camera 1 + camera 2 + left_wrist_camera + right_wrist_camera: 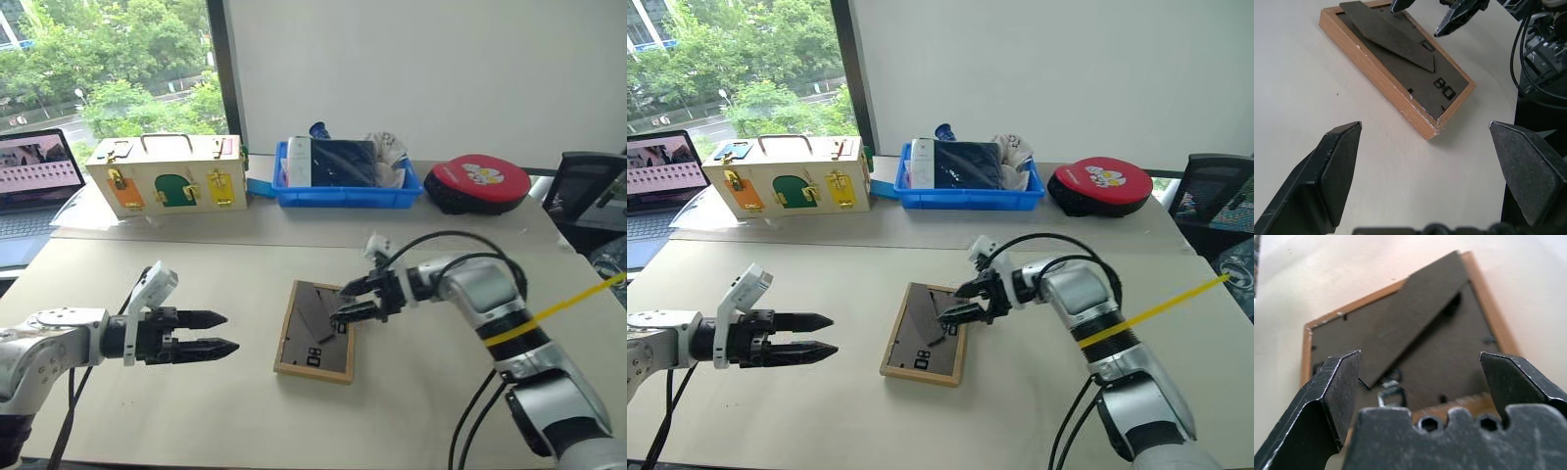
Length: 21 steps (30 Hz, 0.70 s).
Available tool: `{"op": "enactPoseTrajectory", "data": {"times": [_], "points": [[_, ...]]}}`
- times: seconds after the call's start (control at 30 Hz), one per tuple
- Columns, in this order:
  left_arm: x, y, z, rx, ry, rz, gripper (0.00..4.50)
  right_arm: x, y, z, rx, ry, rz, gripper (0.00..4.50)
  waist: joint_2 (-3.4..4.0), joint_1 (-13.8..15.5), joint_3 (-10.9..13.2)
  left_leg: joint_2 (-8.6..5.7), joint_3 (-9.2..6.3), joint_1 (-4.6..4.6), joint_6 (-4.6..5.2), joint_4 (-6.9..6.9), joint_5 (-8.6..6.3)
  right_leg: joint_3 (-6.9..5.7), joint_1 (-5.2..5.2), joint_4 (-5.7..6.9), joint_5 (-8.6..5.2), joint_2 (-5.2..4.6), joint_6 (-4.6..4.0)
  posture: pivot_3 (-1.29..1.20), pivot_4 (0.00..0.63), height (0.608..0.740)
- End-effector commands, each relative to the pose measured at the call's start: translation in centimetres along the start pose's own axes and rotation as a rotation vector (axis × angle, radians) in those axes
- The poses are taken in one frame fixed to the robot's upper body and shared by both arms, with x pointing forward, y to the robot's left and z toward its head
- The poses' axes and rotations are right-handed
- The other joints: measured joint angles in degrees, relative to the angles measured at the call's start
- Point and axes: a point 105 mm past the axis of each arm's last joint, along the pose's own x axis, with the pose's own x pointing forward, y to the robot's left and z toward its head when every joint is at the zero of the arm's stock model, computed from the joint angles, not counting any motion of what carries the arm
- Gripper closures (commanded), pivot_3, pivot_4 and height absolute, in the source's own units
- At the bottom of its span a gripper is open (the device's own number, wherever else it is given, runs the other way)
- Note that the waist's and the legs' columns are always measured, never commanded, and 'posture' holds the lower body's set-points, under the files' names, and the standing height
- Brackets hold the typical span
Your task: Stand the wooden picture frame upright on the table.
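Small light-wood picture frame (315,332) face-down on beige table (196,411), looks light, rigid; right gripper (355,300) jaws apart, above it.

Along the far side ahead of me stands a cream wooden box (167,175) with orange, green and yellow doors and a wire handle on top. To its left an open laptop (34,181) shows a lit screen. Right of the box sits a blue plastic tray (345,192) holding dark items, then a round red and black case (477,184).
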Motion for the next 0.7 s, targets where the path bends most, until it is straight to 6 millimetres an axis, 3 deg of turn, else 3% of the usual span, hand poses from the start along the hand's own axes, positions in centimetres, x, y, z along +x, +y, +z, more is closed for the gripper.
{"op": "enactPoseTrajectory", "data": {"times": [0.03, 0.1, 0.17, 0.27, 0.33, 0.37, 0.43, 0.53, 0.7], "points": [[0.6, 0.4, 1.0, 0.076, -0.037, -0.001, 0.00, -3.1, 0.9, 1.5, -0.079, -0.031, -0.021, 0.03, 0.03, 0.2, 0.0, 0.00, 0.00, 0.00, 0.00, -0.01, 0.00, 0.00, -0.01, 0.00, 0.00, 0.00, 0.00, 0.00, 0.150, 0.723], [1.2, 1.5, 0.6, 0.121, -0.017, 0.037, 0.00, -3.9, 1.9, 1.3, -0.086, -0.022, -0.006, 0.03, 0.04, 0.2, 0.0, 0.00, 0.00, 0.00, 0.00, -0.02, 0.00, 0.00, 0.00, 0.00, -0.01, 0.01, -0.01, 0.00, 0.150, 0.723], [1.9, 3.2, 0.6, 0.173, -0.009, 0.099, 0.52, -4.6, 2.6, 1.3, -0.081, -0.030, -0.009, 0.53, 0.04, 0.2, 0.0, 0.00, 0.00, 0.02, 0.01, -0.03, 0.00, 0.00, 0.01, 0.00, -0.02, 0.01, -0.02, 0.00, 0.150, 0.723], [3.2, 3.8, 0.9, 0.185, -0.008, 0.076, 1.59, -5.5, 3.8, 0.2, -0.071, 0.008, 0.002, 1.61, 0.04, 0.0, 0.0, -0.01, 0.00, -0.01, 0.01, 0.03, 0.00, 0.01, 0.03, 0.02, -0.01, 0.01, -0.01, 0.00, 0.150, 0.723], [3.7, 4.0, 1.3, 0.138, -0.028, 0.066, 2.19, -5.8, 4.2, 0.1, -0.057, 0.003, 0.003, 2.15, 0.04, 0.4, 0.0, -0.01, -0.01, -0.02, 0.01, 0.07, 0.00, 0.00, 0.05, 0.01, -0.01, 0.01, 0.00, 0.00, 0.150, 0.723], [4.4, 3.7, 1.4, 0.039, -0.049, 0.030, 2.71, -5.9, 4.2, 0.0, -0.052, -0.003, 0.003, 2.70, 0.04, 0.4, 0.0, -0.01, -0.01, -0.02, 0.01, 0.09, 0.00, 0.01, 0.05, 0.01, -0.01, 0.00, 0.00, 0.00, 0.150, 0.723], [5.4, 2.5, 1.2, -0.118, -0.047, -0.060, 3.16, -6.0, 4.5, 0.0, -0.051, -0.012, 0.013, 3.15, 0.04, 0.6, 0.0, 0.00, -0.01, -0.02, 0.02, 0.10, 0.00, 0.01, 0.07, 0.02, 0.00, 0.01, 0.01, 0.00, 0.150, 0.723], [5.4, 1.4, 0.4, -0.269, -0.017, -0.125, 4.38, -5.9, 5.0, -0.1, -0.052, -0.020, 0.032, 4.34, 0.04, 0.2, 0.0, -0.01, -0.02, -0.02, 0.03, 0.14, -0.01, 0.01, 0.07, 0.06, -0.02, 0.01, 0.05, 0.00, 0.150, 0.723], [5.2, 1.8, -0.8, -0.359, 0.015, -0.043, 4.48, -5.6, 5.4, -1.6, -0.071, 0.021, 0.039, 4.46, 0.04, -0.3, 0.0, -0.01, -0.12, -0.02, 0.04, 0.11, -0.01, -0.04, 0.08, 0.11, -0.02, 0.02, 0.03, 0.00, 0.150, 0.723]]}}
